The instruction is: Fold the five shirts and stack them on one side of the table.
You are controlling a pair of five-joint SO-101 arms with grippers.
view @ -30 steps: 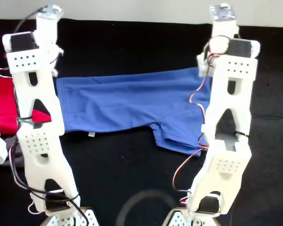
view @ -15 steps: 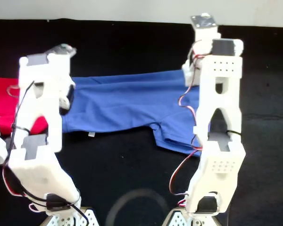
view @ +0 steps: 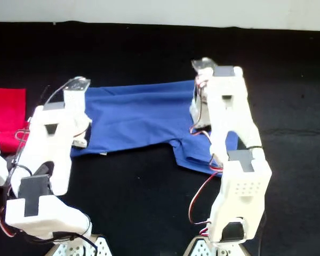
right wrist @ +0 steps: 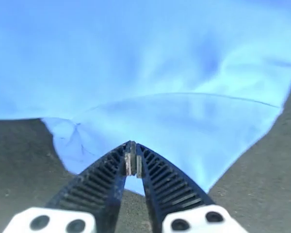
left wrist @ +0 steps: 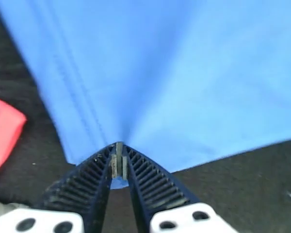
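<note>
Blue shirt flat on the table, not yet in hand; left end effector [left wrist: 118, 164] and right end effector [right wrist: 131, 165] each shut and empty, coming down over it near its edge; next, probably open and reach down to grasp it

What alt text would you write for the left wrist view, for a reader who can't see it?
The left gripper, jaws shut and empty, hovers over the edge of a blue shirt that lies spread on the black table. Part of a red shirt lies on the table close by, apart from the blue one.
</note>
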